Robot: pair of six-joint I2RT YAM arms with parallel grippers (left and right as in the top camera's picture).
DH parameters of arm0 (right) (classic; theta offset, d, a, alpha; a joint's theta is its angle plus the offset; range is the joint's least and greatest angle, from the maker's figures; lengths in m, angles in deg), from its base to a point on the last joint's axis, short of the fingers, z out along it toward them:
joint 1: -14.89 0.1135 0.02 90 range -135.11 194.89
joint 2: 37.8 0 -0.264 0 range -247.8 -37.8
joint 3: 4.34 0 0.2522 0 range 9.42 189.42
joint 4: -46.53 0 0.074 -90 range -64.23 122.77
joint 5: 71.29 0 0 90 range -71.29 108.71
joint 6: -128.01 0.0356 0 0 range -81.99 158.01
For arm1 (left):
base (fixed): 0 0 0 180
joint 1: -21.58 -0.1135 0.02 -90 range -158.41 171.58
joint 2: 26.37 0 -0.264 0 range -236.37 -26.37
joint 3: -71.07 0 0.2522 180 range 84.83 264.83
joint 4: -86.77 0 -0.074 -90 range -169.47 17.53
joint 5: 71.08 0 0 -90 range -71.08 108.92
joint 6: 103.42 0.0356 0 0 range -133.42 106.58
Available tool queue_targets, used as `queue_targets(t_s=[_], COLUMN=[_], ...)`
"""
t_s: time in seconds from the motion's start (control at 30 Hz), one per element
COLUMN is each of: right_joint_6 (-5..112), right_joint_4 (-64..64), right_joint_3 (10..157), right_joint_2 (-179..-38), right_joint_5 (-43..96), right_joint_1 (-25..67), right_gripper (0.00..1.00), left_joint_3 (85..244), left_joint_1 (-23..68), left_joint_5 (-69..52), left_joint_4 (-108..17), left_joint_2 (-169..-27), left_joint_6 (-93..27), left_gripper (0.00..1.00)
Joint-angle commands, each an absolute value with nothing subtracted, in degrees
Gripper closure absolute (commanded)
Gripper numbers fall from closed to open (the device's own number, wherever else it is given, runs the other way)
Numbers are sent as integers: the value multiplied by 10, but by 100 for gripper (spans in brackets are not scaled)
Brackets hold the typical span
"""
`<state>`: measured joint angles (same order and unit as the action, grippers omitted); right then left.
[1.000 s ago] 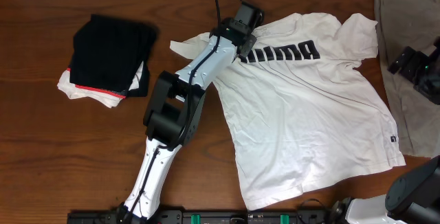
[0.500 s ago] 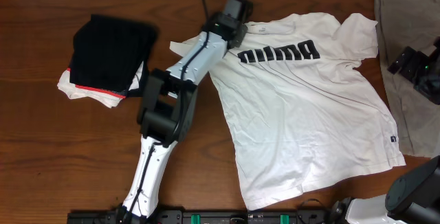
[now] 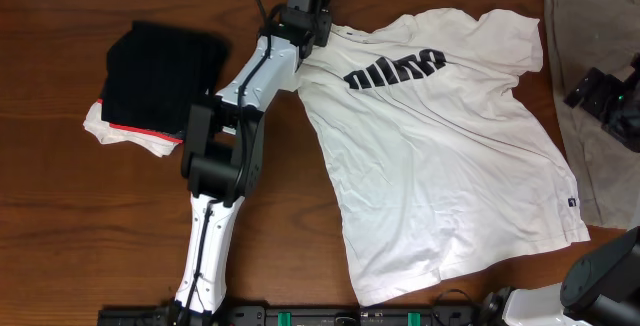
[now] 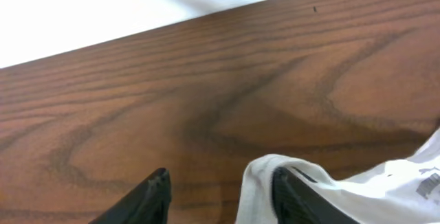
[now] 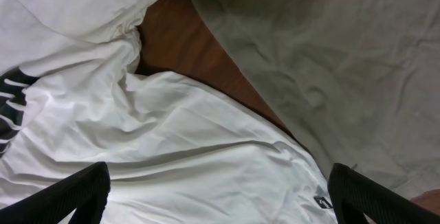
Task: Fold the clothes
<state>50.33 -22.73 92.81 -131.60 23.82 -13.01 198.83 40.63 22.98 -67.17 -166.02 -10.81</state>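
Across the white T-shirt's (image 3: 440, 156) chest, black lettering (image 3: 395, 69) reads "puma".

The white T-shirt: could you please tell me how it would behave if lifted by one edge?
The white T-shirt probably flops and drapes; it lies flat with soft wrinkles. It seems light, being thin cloth. Pushed, it would likely bunch up, like its crumpled sleeve.

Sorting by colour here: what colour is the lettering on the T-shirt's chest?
Black lettering on the white T-shirt; overhead view shows it best.
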Motion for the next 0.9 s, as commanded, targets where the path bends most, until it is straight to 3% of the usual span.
queue_targets(t_s=[0.0,0.1,0.23,0.47,0.5,0.57,0.6,0.67,0.87], right_joint_6=[499,499,499,499,499,499,499,499,499], right_joint_4=[-228,-228,-228,-228,-228,-228,-228,-228,-228], right_joint_3=[928,928,928,928,928,928,928,928,928], right_joint_2=[-1318,-1318,-1318,-1318,-1318,-1318,-1318,-1318,-1318], right_joint_5=[232,232,232,232,232,232,232,232,232], right_joint_1=[-132,-132,-132,-132,-132,-132,-132,-132,-132], right_gripper=[1,1,1,1,1,1,1,1,1], left_joint_3=[2003,2010,2010,2009,2005,1988,1976,1950,1900], left_joint_1=[394,380,350,304,301,300,300,302,302], left_joint_5=[219,219,219,169,162,158,158,150,148], left_joint_4=[-639,-574,-461,-273,-258,-245,-249,-270,-330], left_joint_2=[-1646,-1605,-1540,-1498,-1501,-1509,-1513,-1521,-1540], left_joint_6=[-118,-163,-240,-270,-270,-270,-269,-262,-255], left_gripper=[35,32,16,14,21,49,68,85,86])
